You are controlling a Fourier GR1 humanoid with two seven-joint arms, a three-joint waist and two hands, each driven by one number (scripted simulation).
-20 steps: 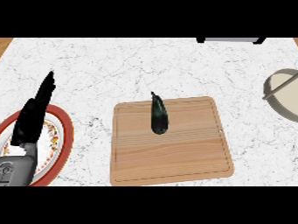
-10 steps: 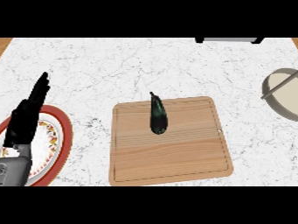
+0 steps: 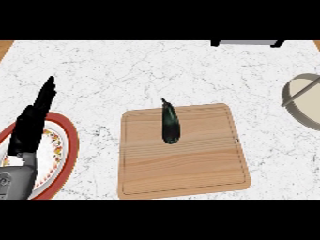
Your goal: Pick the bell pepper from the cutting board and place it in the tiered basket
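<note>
1. Lying on the one cutting board (image 3: pixel 183 150), toward its far edge, is a single dark green, elongated vegetable (image 3: pixel 170 124), the bell pepper of the task.
2. One tiered basket (image 3: pixel 313 101) stands right of the board, cut off by the view's edge.
3. One red-rimmed plate (image 3: pixel 58 150) lies left of the board, partly hidden under the left hand (image 3: pixel 32 123), whose fingers are straight, holding nothing.

The cutting board (image 3: pixel 183 154) at centre looks like pale, matt wood with fine grain. Beneath it the counter (image 3: pixel 121 70) resembles smooth white marble, grey-veined. The dark vegetable (image 3: pixel 170 125) on the board is glossy.
</note>
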